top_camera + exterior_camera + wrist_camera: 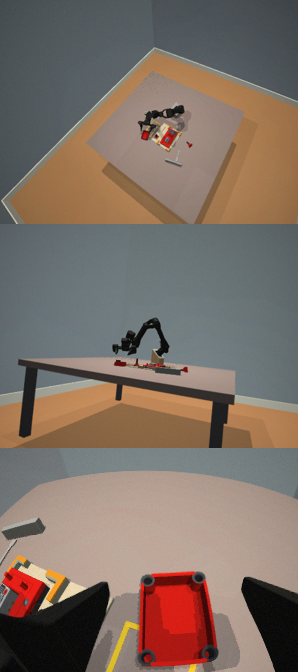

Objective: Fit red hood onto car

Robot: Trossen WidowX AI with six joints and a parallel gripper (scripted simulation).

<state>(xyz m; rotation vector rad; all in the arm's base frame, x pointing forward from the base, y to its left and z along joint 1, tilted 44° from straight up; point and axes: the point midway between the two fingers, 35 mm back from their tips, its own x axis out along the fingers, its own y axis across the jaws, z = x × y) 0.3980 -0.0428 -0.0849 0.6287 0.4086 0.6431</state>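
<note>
- One red hood (176, 619) lies flat on the grey table (166, 511), hollow side up, with a dark round hole at each of its four corners.
- In the wrist view we see its long axis running from the bottom of the picture up toward the far table edge, tilted only slightly.
- Our gripper (176, 631) hangs above the hood with its jaws spread wide and nothing between them; one dark finger (60, 637) shows on each side of the hood, neither touching it.
- The hood sits partly over the end of a yellow outline (120, 660) marked on the table.
- The red car chassis (168, 137) rests in its jig (162, 128) close by, on the side away from the hood's long edge.
- From the exterior view, we see the gripper (123, 349) well above the hood (120, 363).
</note>
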